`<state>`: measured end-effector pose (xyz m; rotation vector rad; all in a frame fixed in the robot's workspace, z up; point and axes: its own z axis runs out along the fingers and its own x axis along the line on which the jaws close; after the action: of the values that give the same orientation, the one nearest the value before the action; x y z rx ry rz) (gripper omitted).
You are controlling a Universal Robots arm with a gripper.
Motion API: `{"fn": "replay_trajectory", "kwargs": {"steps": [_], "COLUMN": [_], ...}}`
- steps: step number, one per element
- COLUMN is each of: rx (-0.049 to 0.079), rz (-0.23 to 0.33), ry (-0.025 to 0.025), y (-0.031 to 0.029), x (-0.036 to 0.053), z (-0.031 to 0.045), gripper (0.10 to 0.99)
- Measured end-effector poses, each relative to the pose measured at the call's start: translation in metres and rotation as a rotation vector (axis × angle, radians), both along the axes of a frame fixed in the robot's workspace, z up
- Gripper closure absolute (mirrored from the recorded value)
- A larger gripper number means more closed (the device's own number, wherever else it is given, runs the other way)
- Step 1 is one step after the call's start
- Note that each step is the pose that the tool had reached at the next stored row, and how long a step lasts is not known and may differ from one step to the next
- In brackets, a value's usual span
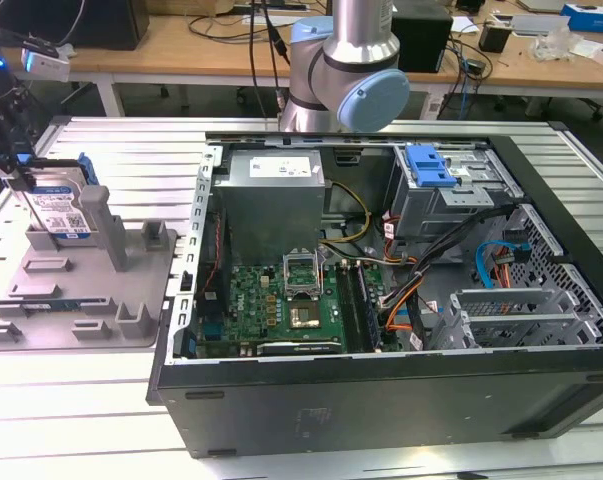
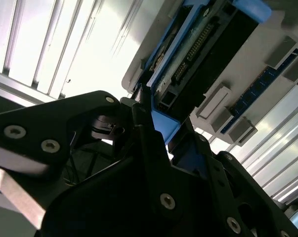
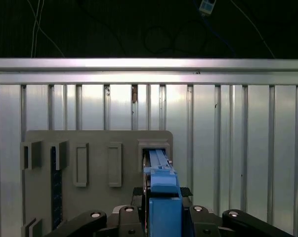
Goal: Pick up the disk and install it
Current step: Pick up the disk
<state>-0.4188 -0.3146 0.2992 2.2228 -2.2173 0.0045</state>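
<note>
One flat silver disk (image 1: pixel 59 212) edged in blue plastic, black gripper (image 3: pixel 162 193) clamping

Blue-railed disk (image 1: pixel 57 208), seemingly white-and-blue label

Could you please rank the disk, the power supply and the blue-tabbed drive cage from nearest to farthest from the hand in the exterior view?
1. disk, at the hand, exterior view's left.
2. power supply, mid-view, inside the computer case.
3. blue-tabbed drive cage, toward the exterior view's right.
</note>
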Motion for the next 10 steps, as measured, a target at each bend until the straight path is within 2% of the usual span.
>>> {"fn": "replay_trajectory", "kwargs": {"steps": [10], "rx": [0.000], "rz": [0.000], "ry": [-0.0001], "y": [0.0000], "x": [-0.0001], "z": [-0.0008], "gripper": [0.722]}}
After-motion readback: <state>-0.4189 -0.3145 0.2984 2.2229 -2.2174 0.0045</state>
